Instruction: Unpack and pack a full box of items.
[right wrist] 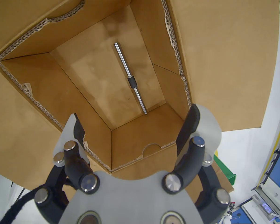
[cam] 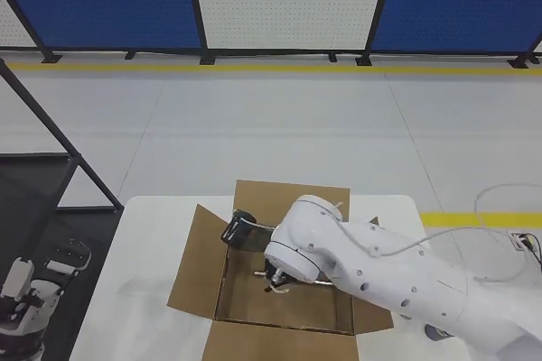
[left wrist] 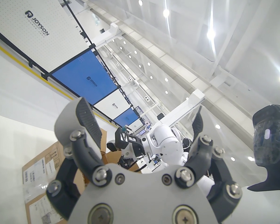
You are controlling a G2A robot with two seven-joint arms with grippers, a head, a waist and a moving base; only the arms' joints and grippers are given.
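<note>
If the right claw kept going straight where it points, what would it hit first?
The open right gripper points down into the box. Going straight on, it would probably meet the box floor by the near end of the metal rod, perhaps the rod itself; depth is unclear.

The glossy white right arm (cam: 379, 271) bears a thin cable (cam: 434, 236); left gripper (left wrist: 140, 108) and right gripper (right wrist: 134, 113) have grey plates (left wrist: 140, 194), silver screws (left wrist: 100, 174), black pads (left wrist: 87, 120).
</note>
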